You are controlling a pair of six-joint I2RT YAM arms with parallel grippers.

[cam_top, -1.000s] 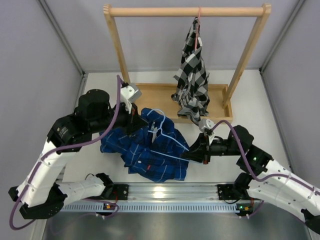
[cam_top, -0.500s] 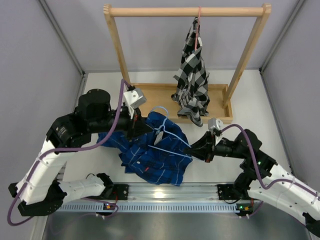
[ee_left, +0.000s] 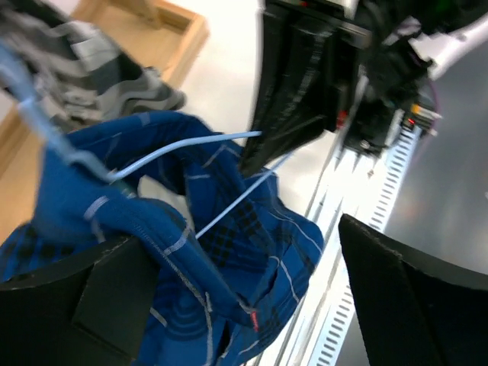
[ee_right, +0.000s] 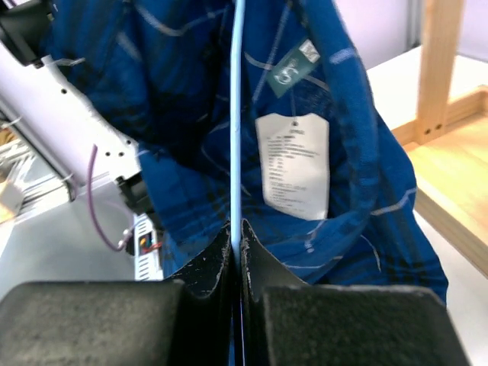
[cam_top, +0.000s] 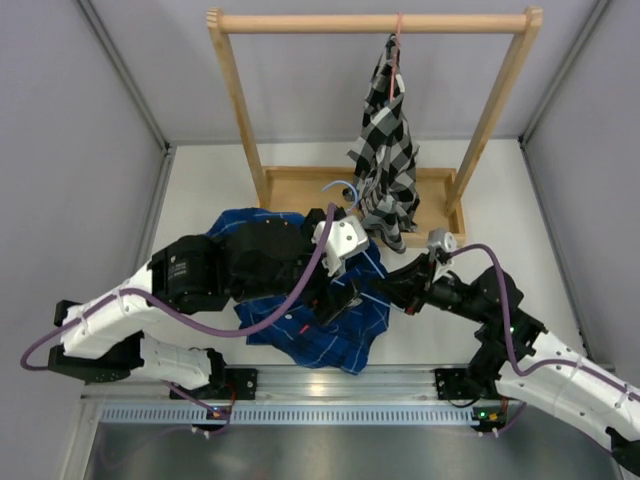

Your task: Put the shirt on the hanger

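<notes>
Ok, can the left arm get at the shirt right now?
Probably yes: the left tool is open close over the shirt, with cloth between its fingers and nothing in the way. The right tool pinches the hanger off to one side.

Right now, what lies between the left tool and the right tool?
The left wrist view shows the bunched shirt there, and the hanger crossing it to the right tool, which is shut on its wire. The left tool stands open.

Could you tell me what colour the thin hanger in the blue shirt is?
Light blue; the hanger shows best in the right wrist view.
</notes>
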